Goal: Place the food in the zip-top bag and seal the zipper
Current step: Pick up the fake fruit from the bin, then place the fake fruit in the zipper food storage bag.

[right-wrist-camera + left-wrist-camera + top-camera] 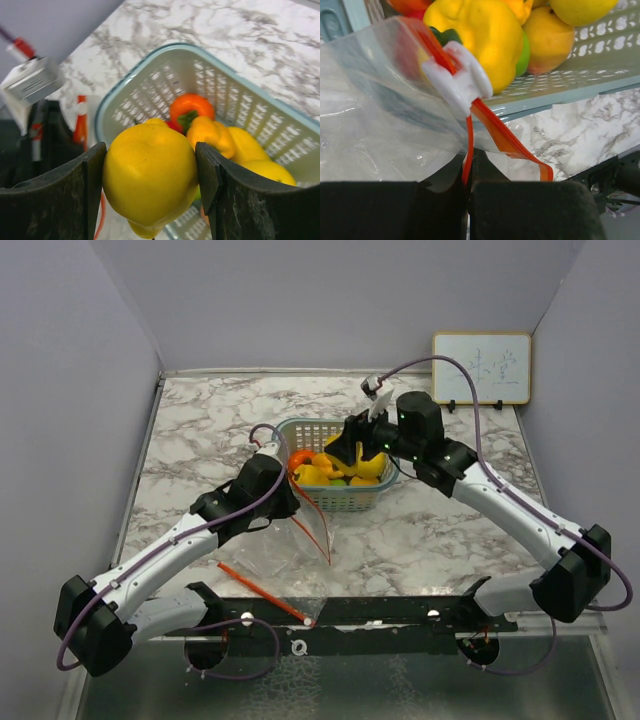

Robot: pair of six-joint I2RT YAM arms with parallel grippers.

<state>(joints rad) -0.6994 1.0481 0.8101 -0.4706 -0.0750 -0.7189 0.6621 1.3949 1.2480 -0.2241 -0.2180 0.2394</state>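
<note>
While left gripper [469, 192] pinches zipper [506, 137], right gripper [150, 172] clamps yellow fruit [142, 160]; jaws half-spread

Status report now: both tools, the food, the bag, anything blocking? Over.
Left tool shut on zipper, zip-top bag beside basket. Right tool shut on yellow fruit, above basket. No obstacle seen between.

Marble-patterned table [200, 430] carries a teal lattice basket [350, 502] standing near centre, a clear zip-top bag [270, 550] partly resting near the front edge, and a small whiteboard [481, 368] upright at the far right corner.
</note>
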